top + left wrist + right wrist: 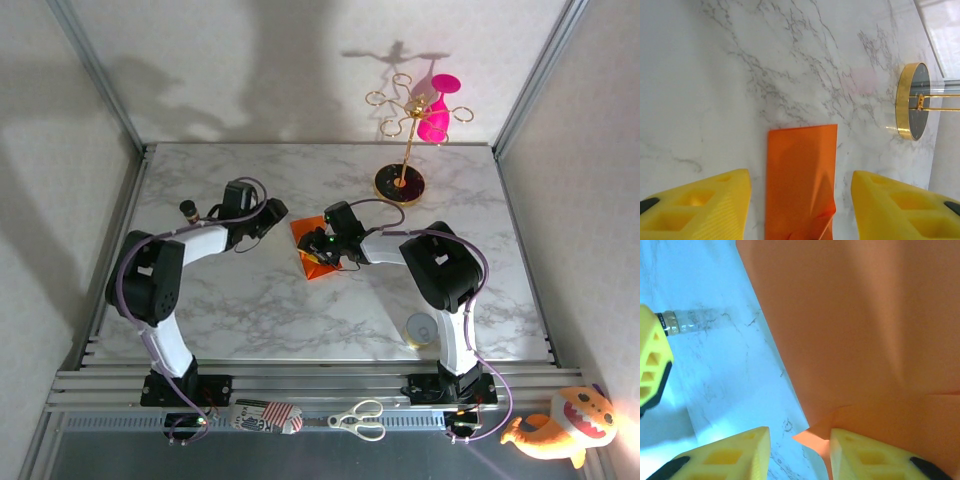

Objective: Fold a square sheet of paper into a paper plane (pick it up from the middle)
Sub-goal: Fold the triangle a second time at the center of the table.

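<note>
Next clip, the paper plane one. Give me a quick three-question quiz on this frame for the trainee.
1. True or false: the orange paper already carries folds.
2. Which of these lies beyond the near edge of the marble table? A scissors; B a spoon; C a pen.
3. Left gripper: do its jaws stand open or shut?
Key: 1 true; 2 A; 3 open.

We see white marble tabletop [250, 320], gold wire stand [400, 183] on black round base, pink glass [437, 112] hung on it, white-handled scissors [358, 420] up front
</note>
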Controlling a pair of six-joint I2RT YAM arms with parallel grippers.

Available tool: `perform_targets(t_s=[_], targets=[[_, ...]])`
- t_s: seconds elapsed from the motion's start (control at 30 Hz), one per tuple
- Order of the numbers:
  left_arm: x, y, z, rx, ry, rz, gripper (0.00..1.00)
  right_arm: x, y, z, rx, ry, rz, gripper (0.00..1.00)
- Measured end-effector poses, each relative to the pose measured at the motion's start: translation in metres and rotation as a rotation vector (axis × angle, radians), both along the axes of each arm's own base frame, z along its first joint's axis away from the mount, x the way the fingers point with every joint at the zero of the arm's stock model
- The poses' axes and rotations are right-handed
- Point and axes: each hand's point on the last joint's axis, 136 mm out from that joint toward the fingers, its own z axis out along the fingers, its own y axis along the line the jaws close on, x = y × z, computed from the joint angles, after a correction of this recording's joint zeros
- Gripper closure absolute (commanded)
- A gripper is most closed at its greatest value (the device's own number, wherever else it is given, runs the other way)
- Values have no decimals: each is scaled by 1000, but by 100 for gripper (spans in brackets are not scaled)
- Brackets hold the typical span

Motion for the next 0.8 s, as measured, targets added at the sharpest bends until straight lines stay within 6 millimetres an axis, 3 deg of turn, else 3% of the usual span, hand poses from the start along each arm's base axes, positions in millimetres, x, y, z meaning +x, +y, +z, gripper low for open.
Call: perform_targets(t_s=[0.17, 0.47, 0.8], targets=[[-17, -1, -2, -1, 14, -11, 51, 0, -1, -1, -9, 1, -5, 66], [-44, -15, -14, -6, 56, -68, 57, 1, -2, -1, -13, -10, -1, 64], [-50, -20, -16, -30, 79, -85, 63, -1, -4, -4, -26, -24, 15, 73]])
